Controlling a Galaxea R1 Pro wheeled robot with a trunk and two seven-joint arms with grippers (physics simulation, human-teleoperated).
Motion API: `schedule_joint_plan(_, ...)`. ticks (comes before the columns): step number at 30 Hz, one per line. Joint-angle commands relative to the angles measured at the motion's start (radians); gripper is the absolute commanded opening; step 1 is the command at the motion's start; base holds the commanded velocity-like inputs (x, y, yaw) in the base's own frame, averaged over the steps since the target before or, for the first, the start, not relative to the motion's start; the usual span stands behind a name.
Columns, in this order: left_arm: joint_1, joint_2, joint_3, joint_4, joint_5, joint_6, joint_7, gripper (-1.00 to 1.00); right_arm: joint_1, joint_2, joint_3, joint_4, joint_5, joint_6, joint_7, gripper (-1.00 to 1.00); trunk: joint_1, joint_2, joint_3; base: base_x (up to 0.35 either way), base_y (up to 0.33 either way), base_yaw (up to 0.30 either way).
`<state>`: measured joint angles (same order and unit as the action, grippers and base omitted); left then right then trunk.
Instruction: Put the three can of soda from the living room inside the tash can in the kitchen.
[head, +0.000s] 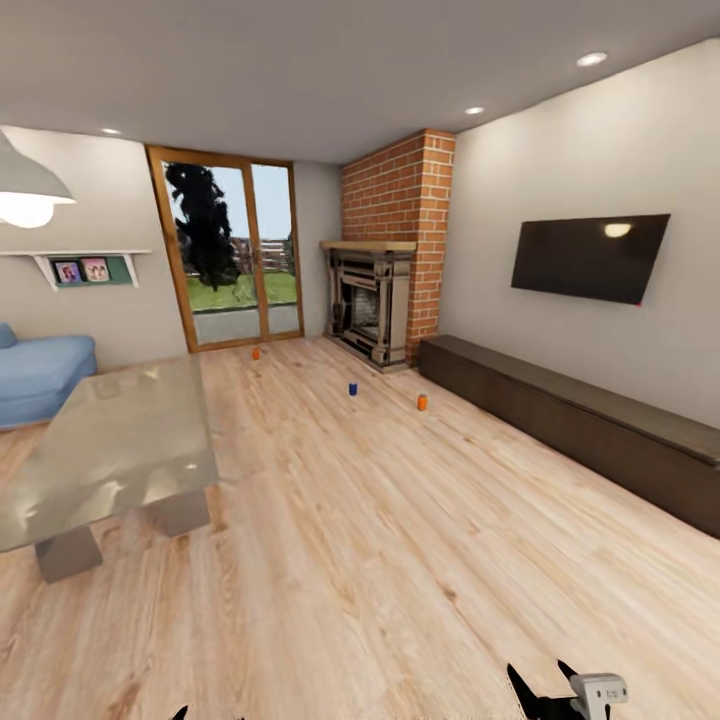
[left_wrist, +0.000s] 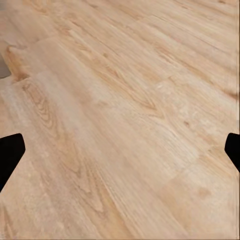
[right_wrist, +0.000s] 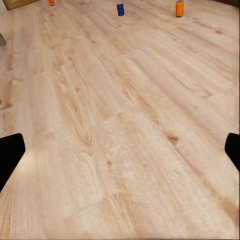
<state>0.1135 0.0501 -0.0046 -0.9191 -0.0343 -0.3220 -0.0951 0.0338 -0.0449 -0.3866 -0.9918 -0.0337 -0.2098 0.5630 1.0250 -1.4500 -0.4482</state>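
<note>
Near the frame's centre, three cans stand apart on the floor (head: 400, 560): orange (head: 256, 353), blue (head: 353, 389), orange-red (head: 422, 402). Both the left gripper (left_wrist: 120, 152) and right gripper (right_wrist: 120, 155) gape wide, empty.

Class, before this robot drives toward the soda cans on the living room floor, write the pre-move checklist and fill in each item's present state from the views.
1. All three cans located: small orange can near the wood-framed glass doors, small blue can, small orange can nearer the long dark low cabinet. Ok.
2. Cans upright on the plank floor: ok.
3. Floor path to the cans free of obstacles: ok.
4. Grey slab coffee table off to the left of the route: ok.
5. Left gripper and right gripper open, holding nothing: ok.
6. Cans within arm's reach: not ok.
</note>
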Motion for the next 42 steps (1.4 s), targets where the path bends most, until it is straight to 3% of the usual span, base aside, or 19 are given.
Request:
schedule_joint_plan(1, 0.0, 0.0, 0.0, 0.0, -0.001, 0.0, 0.0, 1.0, 0.0, 0.0, 0.0, 0.0, 0.0, 0.0, 0.0, 1.0, 0.0, 0.0, -0.001, 0.005, -0.285, -0.214)
schedule_joint_plan(42, 0.0, 0.0, 0.0, 0.001, -0.003, -0.002, 0.0, 1.0, 0.0, 0.002, -0.001, 0.003, 0.0, 0.0, -0.002, 1.0, 0.0, 0.0, -0.036, 0.078, -0.277, -0.214)
